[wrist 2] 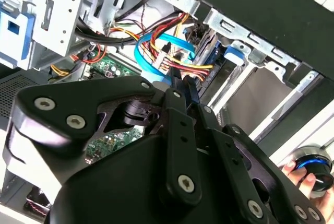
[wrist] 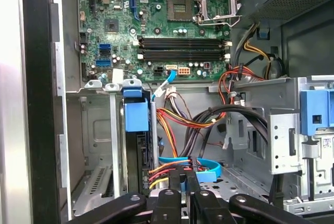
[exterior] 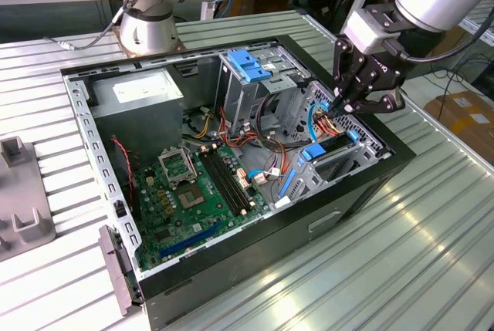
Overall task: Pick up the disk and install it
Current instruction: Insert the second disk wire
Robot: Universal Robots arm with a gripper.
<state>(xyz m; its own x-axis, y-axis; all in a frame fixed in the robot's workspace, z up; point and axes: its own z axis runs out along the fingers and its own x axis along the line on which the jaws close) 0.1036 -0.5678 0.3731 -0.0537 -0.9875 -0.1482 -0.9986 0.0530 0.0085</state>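
You are looking at an open computer case point(exterior: 231, 269) lying on the ribbed metal worktop point(exterior: 432, 254). In the exterior view the hand point(exterior: 346, 106) is hanging at the upper right of the frame, directly over the case's lower drive cage point(exterior: 340, 163). Its fingers point(wrist: 183, 178) are standing nearly together in both wrist views, tips beside the bundle of coloured power wires point(wrist: 172, 169) and a thin blue cable point(wrist: 201, 164); they are gripping the end of the blue cable.

The disk point(exterior: 327, 148) is sitting edge-up in the drive cage, right of centre in the exterior view, its blue carrier tab point(wrist: 136, 115) showing at left of centre in the first wrist view. Judge the disk as already seated in its bay. You cannot tell whether the cables are plugged into it, so treat that connection as unconfirmed.
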